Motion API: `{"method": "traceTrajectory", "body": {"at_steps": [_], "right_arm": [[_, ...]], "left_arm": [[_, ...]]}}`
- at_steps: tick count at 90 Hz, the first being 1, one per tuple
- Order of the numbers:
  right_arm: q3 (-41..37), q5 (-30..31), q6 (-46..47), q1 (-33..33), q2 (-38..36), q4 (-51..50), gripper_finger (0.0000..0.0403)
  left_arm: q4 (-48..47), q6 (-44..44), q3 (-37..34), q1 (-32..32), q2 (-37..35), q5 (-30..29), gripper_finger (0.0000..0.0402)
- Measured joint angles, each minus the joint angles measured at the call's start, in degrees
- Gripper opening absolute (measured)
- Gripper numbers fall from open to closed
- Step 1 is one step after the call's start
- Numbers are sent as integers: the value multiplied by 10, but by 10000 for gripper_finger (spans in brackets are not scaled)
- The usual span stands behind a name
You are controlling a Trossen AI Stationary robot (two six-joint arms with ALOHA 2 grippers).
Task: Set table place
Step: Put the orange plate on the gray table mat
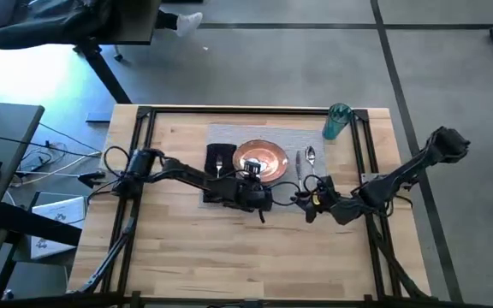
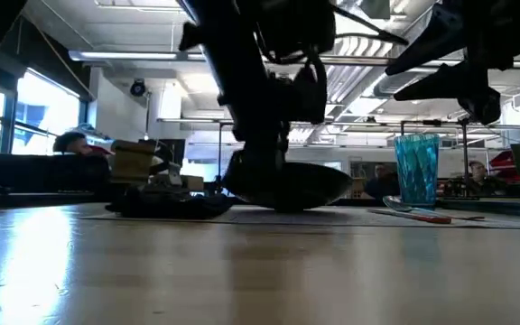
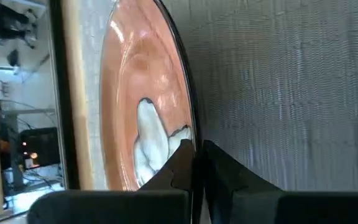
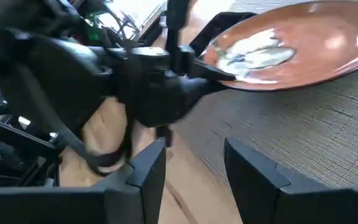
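Left gripper [image 1: 257, 190], high view: pinched on the near rim of the plate [image 1: 259, 159], which sits on the placemat [image 1: 315, 137] on the table [image 1: 187, 257]. We'd lower flat, then release. Right gripper [image 1: 305, 202] waits beside.

Low view: plate underside in shadow; tilt unclear.

Left wrist: fingers [image 3: 219, 168] clamp the rim.

Right wrist: its own fingers [image 4: 148, 165] spread, empty; cutlery out of frame.

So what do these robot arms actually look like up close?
Both are dark, near-black jointed arms with loose black cables along them. The left gripper ends in two flat, angular black fingers. The right gripper has two matching blocky dark fingers, and in the high view a small yellow mark shows near its wrist.
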Motion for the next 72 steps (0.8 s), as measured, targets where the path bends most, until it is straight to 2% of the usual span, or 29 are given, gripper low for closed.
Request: {"method": "traceTrajectory", "body": {"at_steps": [16,42,72], "right_arm": [[0,0,2,0,0,-2,142],[0,-1,11,0,0,0,142],[0,-3,11,0,1,-1,142]], "left_arm": [[18,11,0,5,29,9,0],[67,-30,3,4,24,27,0],[138,-28,3,6,26,88,18]]}}
